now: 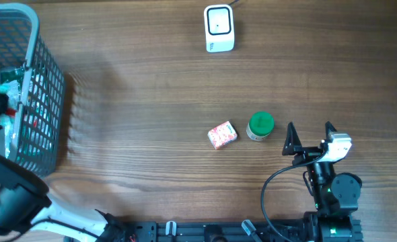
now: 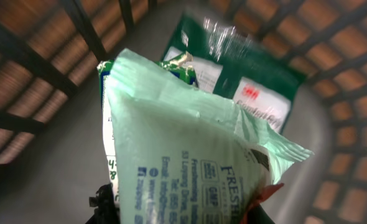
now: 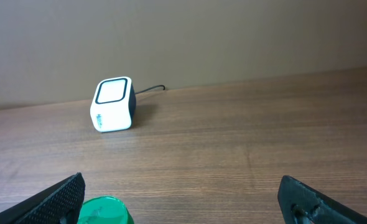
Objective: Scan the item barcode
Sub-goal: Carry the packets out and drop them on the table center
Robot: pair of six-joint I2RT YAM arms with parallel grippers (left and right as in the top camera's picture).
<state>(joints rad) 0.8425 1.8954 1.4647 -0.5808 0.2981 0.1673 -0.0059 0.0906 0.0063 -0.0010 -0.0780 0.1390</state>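
Two sets of jaws are mine, and they stand quite differently. My left jaws are down inside the grey wire basket (image 1: pixel 44 87) at the left end of the counter (image 1: pixel 151 87). They are drawn in to a narrow gap and clamped on one end of a pale green pouch (image 2: pixel 190 155). From my left wrist, the pouch rises straight out from between them and fills most of the view, its dark blue print turned sideways. Behind it lies a dark green packet (image 2: pixel 246 68) with white label panels, against the basket's mesh. I cannot tell whether the pouch touches the basket floor.

My right jaws are spread as wide as they go, holding nothing and touching nothing, over the near right part of the counter. Just beside the left finger of my right jaws stands a green-lidded jar (image 1: pixel 260 126); its lid shows at the bottom edge of my right wrist view, inside the gap but clear of both fingers. A small pink patterned box (image 1: pixel 222 134) lies just beside the jar, on its left.

At the far edge of the counter sits the white barcode scanner (image 1: pixel 219 28), its cable trailing behind. It is well apart from the basket and from the pouch I hold.
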